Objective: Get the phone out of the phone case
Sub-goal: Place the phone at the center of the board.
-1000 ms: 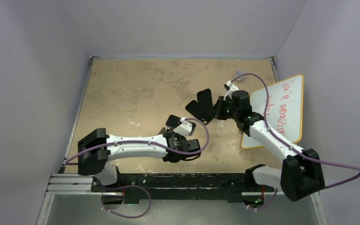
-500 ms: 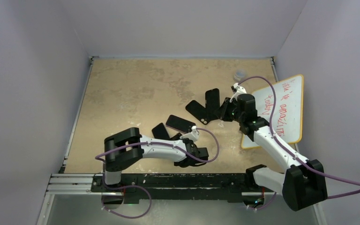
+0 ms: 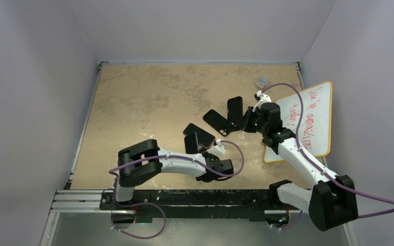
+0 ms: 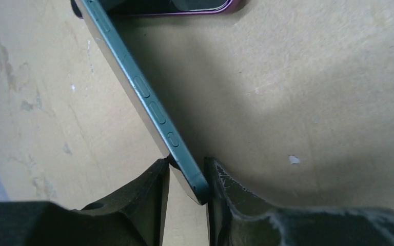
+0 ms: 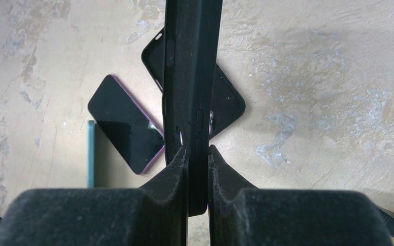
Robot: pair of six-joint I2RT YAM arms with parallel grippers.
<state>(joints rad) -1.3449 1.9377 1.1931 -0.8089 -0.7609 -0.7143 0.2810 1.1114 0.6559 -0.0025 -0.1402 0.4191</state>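
Note:
My left gripper (image 3: 206,152) (image 4: 187,174) is opening around the end of a blue phone (image 4: 133,82) (image 3: 190,144), letting it go edge-on just above the table. My right gripper (image 3: 246,121) (image 5: 197,154) is shut on a black phone case (image 5: 192,61) (image 3: 235,107), held edge-on above the table. A second black case (image 3: 216,122) (image 5: 228,105) lies flat below it. A dark phone with a purple rim (image 3: 199,134) (image 5: 125,124) lies flat between the two grippers. The blue phone's edge also shows in the right wrist view (image 5: 91,154).
A whiteboard with an orange rim and red writing (image 3: 308,120) lies at the right edge of the table. A small grey cap (image 3: 262,81) sits at the back right. Walls enclose the tan table (image 3: 143,97) on three sides.
My left arm has folded in, carrying the blue phone to the right, beside the purple-rimmed phone. My right gripper has shifted the black case slightly right.

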